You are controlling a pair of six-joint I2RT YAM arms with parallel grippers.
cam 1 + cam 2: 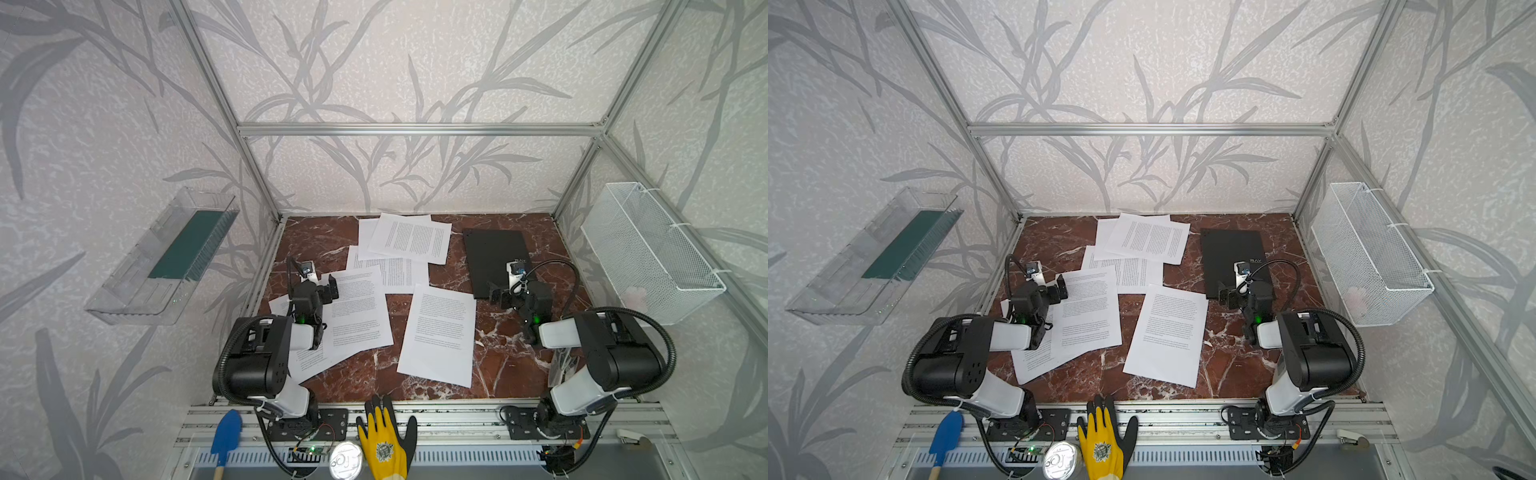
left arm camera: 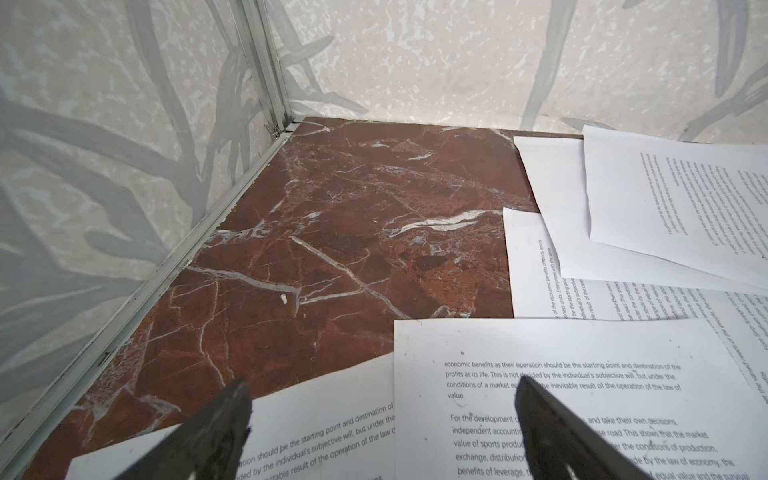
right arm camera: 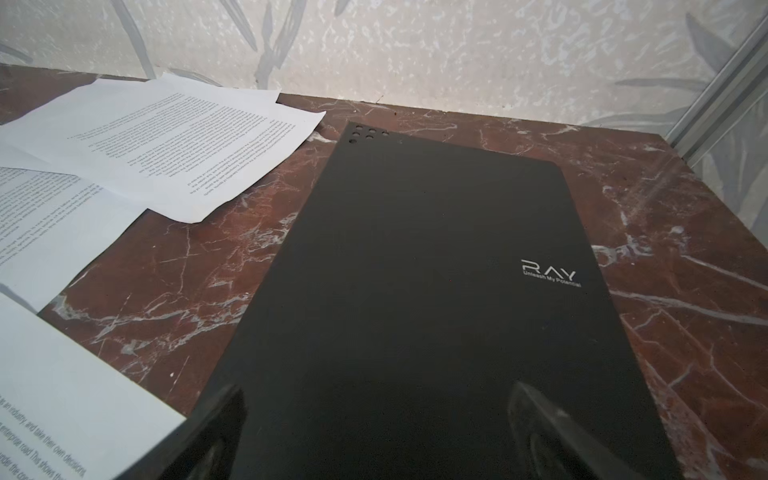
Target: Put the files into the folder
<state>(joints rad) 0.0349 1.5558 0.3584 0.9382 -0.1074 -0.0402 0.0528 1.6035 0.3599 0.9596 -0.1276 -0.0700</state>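
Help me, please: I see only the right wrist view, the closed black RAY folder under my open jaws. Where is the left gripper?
Observer: The left gripper is above two overlapping files at the table's left side, jaws open, empty.
Operator: How many files lie on the table?
Observer: About six, counted in both top views; most overlap.
Operator: Which is nearest to the folder?
Observer: The sheet at front centre; its far corner reaches the near corner of the folder. Touching or not, I cannot tell.
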